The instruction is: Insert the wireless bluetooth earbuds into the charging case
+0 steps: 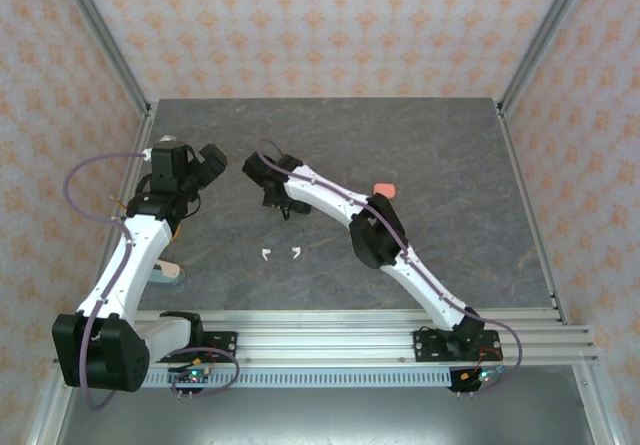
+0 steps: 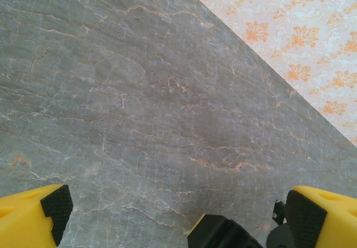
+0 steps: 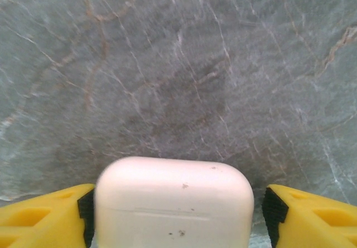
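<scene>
A white rounded charging case with its lid shut stands on the grey marble table between my right gripper's yellow fingers. The right gripper straddles it: the left pad touches the case's side, while a narrow gap remains at the right pad. Two tiny white earbuds lie loose on the table, nearer the arm bases than the right gripper. My left gripper hovers just left of the right one, open wide with nothing between its fingers.
A small coral-pink object lies right of the right arm's forearm. A pale teal-and-beige object sits partly under the left arm. Metal frame posts and patterned walls bound the table. The right gripper's black body juts into the left wrist view.
</scene>
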You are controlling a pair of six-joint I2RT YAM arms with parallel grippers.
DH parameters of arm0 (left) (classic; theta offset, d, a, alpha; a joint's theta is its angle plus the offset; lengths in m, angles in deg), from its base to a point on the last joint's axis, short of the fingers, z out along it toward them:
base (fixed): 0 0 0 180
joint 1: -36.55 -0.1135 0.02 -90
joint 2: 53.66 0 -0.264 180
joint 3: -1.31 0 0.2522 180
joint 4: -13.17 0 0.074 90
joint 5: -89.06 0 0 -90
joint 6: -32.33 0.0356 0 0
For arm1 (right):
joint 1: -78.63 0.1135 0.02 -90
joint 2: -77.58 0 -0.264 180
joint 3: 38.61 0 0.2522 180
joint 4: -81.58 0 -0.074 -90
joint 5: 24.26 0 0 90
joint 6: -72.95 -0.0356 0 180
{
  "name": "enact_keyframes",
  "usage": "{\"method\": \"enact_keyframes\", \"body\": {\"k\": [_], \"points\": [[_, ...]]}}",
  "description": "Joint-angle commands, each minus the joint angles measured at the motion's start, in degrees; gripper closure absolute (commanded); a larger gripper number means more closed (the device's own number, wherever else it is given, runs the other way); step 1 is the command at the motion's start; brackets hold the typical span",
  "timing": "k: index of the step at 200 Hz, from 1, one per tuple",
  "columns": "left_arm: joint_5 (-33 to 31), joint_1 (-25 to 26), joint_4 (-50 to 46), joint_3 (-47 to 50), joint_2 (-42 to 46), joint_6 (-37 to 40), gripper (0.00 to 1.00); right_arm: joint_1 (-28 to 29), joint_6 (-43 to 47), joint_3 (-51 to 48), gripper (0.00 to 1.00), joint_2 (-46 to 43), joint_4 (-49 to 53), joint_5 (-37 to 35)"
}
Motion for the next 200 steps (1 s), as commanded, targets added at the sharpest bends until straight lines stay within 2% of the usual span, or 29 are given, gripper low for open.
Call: {"method": "enact_keyframes", "body": {"k": [1, 35, 48, 92, 114, 168, 200], "points": [[0.43, -0.73, -0.01, 0.64, 1.08, -0.61, 0.00, 0.52, -0.08, -3.41, 0.28, -1.36, 1.27, 0.08], [2.01, -0.69, 0.07, 0.61, 0.88, 0.12, 0.00, 0.30, 1.25, -10.72, 0.47, -6.40, -1.62, -0.78], [3.52, -0.74, 0.20, 0.50, 0.66, 0.44, 0.00, 0.00, 2.05, -14.57, 0.50, -9.21, -3.34, -0.98], [10.66, -0.41, 2.06, 0.89, -0.53, 0.05, 0.00, -1.82, 4.95, -33.45, 0.51, -22.75, -11.43, -0.39], [12.20, 1.18, 3.04, 1.19, -0.77, -0.34, 0.00, -2.99, 8.86, -45.32, 0.51, -30.90, -16.45, 0.62], [10.44, 11.20, 4.57, -0.92, -4.24, -0.76, 0.00, -6.93, 22.39, -73.39, 0.51, -48.91, -27.45, 6.74], [7.57, 17.14, 6.28, -2.39, -7.41, -1.83, 0.00, -10.70, 25.35, -82.69, 0.51, -54.37, -31.05, 11.58]]}}
